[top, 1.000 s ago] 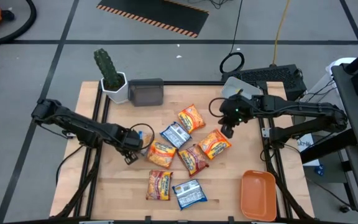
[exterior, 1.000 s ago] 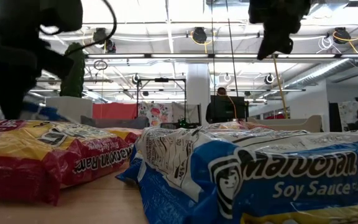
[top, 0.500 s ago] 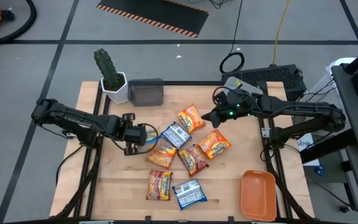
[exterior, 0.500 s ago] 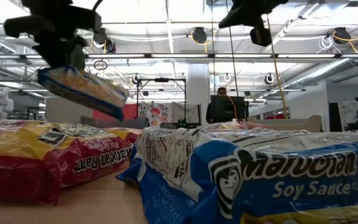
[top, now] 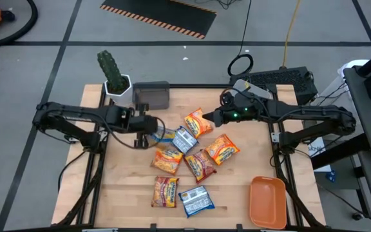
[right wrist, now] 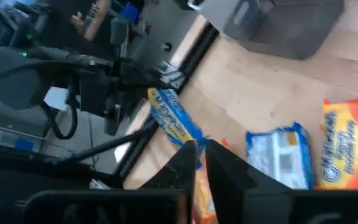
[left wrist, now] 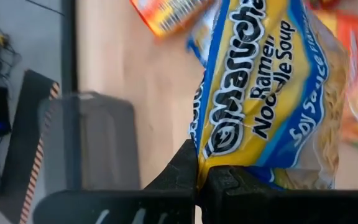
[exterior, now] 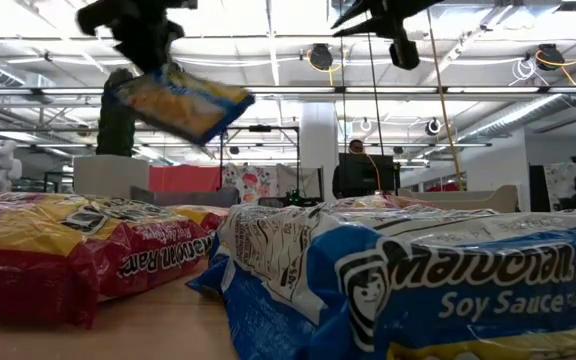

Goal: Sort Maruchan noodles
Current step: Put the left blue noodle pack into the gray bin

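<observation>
Scattered mid-table (top: 121, 193): noodle packets (top: 196, 164). At its back-left corner, cactus pot (top: 116, 87) beside bin (top: 151, 95); tray (top: 267, 202) at front-right corner.
</observation>
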### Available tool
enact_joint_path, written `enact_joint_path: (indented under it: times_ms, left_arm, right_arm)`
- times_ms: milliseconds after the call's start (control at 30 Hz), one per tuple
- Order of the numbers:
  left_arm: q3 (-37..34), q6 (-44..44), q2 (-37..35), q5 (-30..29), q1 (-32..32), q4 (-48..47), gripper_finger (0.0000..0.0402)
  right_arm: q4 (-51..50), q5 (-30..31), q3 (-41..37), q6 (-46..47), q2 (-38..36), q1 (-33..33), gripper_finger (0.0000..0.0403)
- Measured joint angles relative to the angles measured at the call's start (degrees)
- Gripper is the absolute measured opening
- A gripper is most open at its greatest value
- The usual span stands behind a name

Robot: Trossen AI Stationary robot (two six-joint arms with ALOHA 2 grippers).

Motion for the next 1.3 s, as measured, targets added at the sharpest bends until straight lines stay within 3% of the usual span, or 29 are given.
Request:
enact_joint_path:
  times_ms: [500,867,1300]
  left_arm:
    - [6.4,2.8,0.0,0.2,5.4,10.1,0.0001]
    - [8.5,4.8,0.0,0.6,6.3,17.2,0.0001]
    - [8.5,-0.1,0.2,-2.5,6.3,28.6,0.0001]
  right_arm:
    - [4.9,2.7,0.0,-12.3,5.1,5.1,0.0162]
    - [7.0,3.9,0.0,-20.6,7.1,3.8,0.0233]
    - [14.6,-4.1,0.0,-24.5,7.0,-1.8,0.0256]
